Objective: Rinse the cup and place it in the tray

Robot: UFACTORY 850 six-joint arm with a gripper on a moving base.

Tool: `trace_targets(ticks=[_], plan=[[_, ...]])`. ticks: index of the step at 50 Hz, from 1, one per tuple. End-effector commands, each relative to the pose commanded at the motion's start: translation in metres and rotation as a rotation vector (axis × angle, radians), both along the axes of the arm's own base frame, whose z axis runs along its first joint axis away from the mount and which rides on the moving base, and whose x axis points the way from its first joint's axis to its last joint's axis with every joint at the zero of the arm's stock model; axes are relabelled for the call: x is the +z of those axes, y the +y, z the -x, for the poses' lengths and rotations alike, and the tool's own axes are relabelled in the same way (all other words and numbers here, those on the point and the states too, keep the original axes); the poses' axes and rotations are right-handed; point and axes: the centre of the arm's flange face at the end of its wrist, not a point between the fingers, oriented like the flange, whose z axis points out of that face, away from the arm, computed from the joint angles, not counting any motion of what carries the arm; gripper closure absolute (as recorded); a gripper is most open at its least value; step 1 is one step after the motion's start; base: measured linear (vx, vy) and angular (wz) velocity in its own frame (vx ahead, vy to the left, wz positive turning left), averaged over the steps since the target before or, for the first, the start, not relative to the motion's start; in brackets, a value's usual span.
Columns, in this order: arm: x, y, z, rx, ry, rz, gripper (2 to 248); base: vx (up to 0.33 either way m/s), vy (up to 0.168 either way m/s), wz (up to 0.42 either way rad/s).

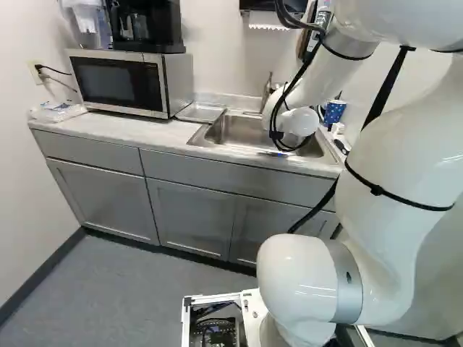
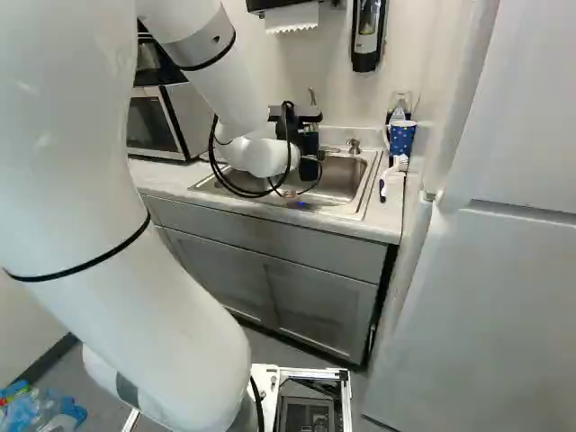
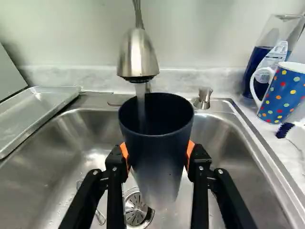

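Observation:
In the right base view my gripper (image 2: 304, 144) hangs over the sink, its fingertips hard to make out. The wrist view shows the gripper (image 3: 157, 160) shut on a dark blue cup (image 3: 159, 148), an orange pad on either side. The cup stands upright, mouth up, below the faucet (image 3: 138, 56); a stream of water falls into it. Beneath the cup lie the basin of the sink (image 3: 228, 157) and its drain (image 3: 137, 210). The metal tray (image 3: 35, 112) rests on the counter beside the sink, also in the left base view as a tray (image 1: 200, 113) next to the microwave.
A polka-dot mug (image 3: 283, 93), a clear pitcher (image 3: 259, 57) and a brush (image 3: 285, 130) are on the counter across the sink from the tray. The microwave (image 1: 119, 83) stands beyond the tray. A tall white cabinet or fridge (image 2: 504, 270) rises right of the counter.

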Motion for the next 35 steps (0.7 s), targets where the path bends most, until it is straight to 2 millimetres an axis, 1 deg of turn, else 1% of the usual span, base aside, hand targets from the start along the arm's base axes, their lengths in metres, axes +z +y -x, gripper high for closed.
trace_targets(ticks=[35], plan=[[0.0000, 0.0000, 0.0000, 0.000, 0.000, 0.000, 124, 0.000, 0.000, 0.000]])
